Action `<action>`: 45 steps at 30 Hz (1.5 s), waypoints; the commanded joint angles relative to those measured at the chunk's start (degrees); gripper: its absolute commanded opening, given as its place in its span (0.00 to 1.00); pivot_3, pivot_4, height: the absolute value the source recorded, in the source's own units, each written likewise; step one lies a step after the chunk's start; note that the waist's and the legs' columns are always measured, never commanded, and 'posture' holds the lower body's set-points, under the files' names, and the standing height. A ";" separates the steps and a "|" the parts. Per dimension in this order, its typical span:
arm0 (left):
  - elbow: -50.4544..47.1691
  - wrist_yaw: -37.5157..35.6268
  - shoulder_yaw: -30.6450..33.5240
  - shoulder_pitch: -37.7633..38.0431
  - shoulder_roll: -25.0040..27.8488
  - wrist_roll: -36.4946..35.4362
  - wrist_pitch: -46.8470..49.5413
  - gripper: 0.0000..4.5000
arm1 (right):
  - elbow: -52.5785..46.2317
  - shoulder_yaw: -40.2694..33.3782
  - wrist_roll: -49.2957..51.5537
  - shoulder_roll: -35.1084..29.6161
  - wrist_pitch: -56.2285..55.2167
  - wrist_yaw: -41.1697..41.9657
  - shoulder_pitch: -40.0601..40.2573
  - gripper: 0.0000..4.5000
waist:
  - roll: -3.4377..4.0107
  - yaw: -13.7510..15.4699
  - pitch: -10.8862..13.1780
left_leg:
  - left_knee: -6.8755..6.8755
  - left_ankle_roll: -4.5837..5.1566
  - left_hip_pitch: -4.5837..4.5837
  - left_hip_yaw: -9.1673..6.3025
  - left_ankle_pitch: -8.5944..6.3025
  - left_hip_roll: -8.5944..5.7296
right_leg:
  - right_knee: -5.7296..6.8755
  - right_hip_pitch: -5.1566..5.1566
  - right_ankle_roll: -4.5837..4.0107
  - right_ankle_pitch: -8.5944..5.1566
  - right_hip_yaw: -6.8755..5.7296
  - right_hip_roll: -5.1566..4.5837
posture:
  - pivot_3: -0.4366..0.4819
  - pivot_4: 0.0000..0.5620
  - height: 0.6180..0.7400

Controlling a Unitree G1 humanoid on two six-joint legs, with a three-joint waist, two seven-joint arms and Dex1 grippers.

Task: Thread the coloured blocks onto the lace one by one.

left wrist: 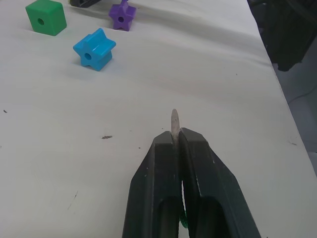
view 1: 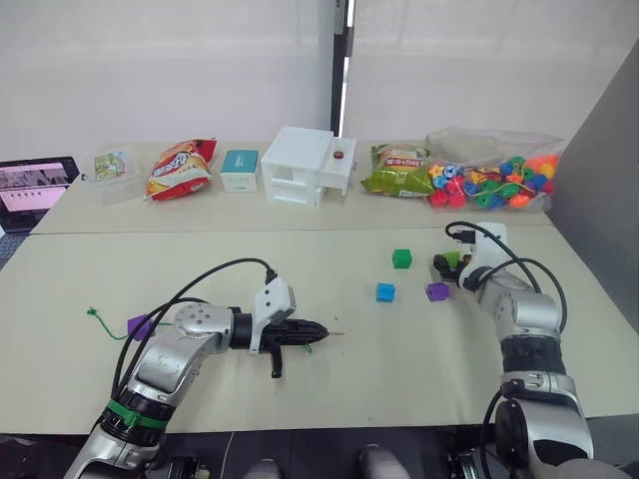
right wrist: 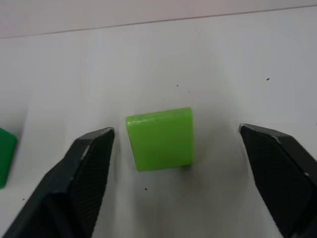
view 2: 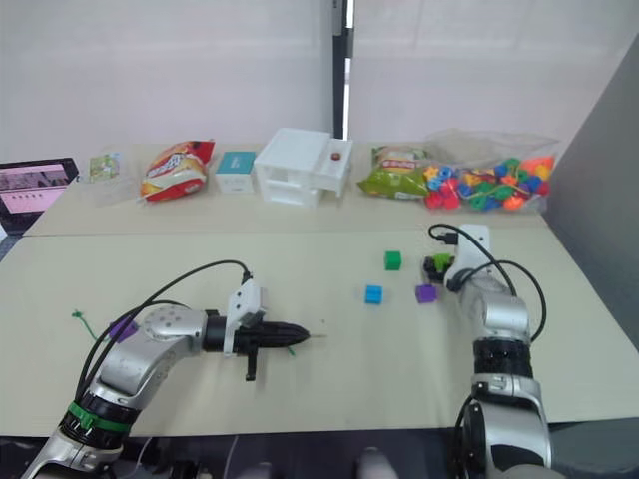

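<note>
With the lace (left wrist: 174,121) tip pinched in the left pincer (view 1: 318,330), the right pincer (right wrist: 183,163) – spread astride the lime-green block (right wrist: 159,138) on the tabletop (view 1: 329,389) – is best lowered squarely before being closed.

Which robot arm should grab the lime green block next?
The right one, probably. The right gripper is open with the lime-green block lying between its fingers. The left gripper is shut on the lace tip.
</note>
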 commanded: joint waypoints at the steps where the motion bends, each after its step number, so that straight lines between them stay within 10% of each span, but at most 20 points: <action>1: -0.61 0.08 0.46 -0.24 0.02 0.15 -1.61 0.00 | 0.07 0.07 0.12 -0.68 -2.76 0.81 -1.62 0.59 | 0.00 0.01 0.00 | 0.00 0.00 0.00 0.00 0.00 0.00 | 0.00 0.00 0.00 0.00 0.01 0.00 | 0.48 0.27 1.00; 6: -0.58 0.20 0.21 0.11 -0.09 0.23 -2.06 0.00 | -0.13 1.15 0.27 -0.30 -5.15 2.13 -1.59 0.25 | 0.00 0.01 0.00 | 0.00 0.00 0.00 0.00 0.00 0.00 | 0.00 0.00 0.00 0.00 0.00 0.00 | 0.48 0.27 1.00; 12: -0.47 0.30 0.13 0.18 -0.14 0.36 -2.27 0.00 | -4.04 1.17 0.67 -0.38 -6.55 2.18 -0.48 0.25 | 0.00 0.02 0.00 | 0.00 0.00 -0.01 -0.01 0.00 0.00 | 0.01 -0.01 0.00 0.00 0.00 0.00 | 0.48 0.27 1.00; 19: -0.90 0.24 0.74 0.98 0.45 0.25 -2.49 0.00 | -42.63 -0.02 6.27 1.90 12.91 -1.86 10.41 0.25 | 0.07 0.25 -0.01 | 0.01 0.00 -0.21 -0.12 0.00 0.01 | 0.06 -0.17 0.00 0.00 -0.06 0.00 | 0.48 0.27 1.00; 26: 1.49 -0.79 1.03 0.31 0.76 0.06 -3.27 0.00 | -85.45 8.77 13.66 18.10 41.93 -11.24 26.14 0.25 | 0.11 0.15 -0.02 | 0.01 0.00 -0.18 -0.23 0.00 0.01 | 0.13 -0.16 0.01 0.00 -0.10 0.04 | 0.48 0.27 1.00; 45: 0.85 -1.56 0.74 0.33 1.04 -0.09 -2.73 0.00 | -73.86 24.24 11.32 15.00 32.43 -10.89 42.20 0.25 | 0.08 0.09 -0.04 | -0.04 -0.02 0.03 -0.22 0.01 0.05 | -0.16 0.08 0.02 -0.02 -0.14 0.08 | 0.48 0.27 1.00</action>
